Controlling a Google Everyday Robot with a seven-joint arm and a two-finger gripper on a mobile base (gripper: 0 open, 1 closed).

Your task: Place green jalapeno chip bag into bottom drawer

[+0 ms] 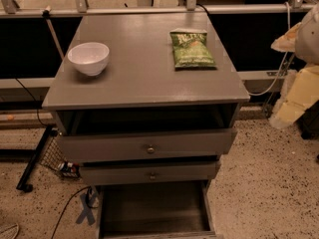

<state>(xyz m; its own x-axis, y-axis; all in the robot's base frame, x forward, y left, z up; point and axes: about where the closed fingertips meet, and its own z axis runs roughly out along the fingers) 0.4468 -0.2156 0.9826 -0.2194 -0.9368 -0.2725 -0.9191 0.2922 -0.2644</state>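
The green jalapeno chip bag [193, 49] lies flat on the right rear part of the grey cabinet top [144, 78], pale lettering at its far end. The bottom drawer [154, 209] is pulled out at the foot of the cabinet, and the part of its dark grey tray that shows holds nothing. My gripper [295, 99] is a pale cream shape at the right edge of the view, beside the cabinet and above the level of its top. It is well to the right of the bag and touches nothing.
A white bowl [89, 58] stands on the left of the cabinet top. The two knobbed drawers [147, 146] above the bottom one stick out a little. A metal rail [149, 9] runs behind the cabinet. Cables and a black stand foot [30, 168] lie on the speckled floor at left.
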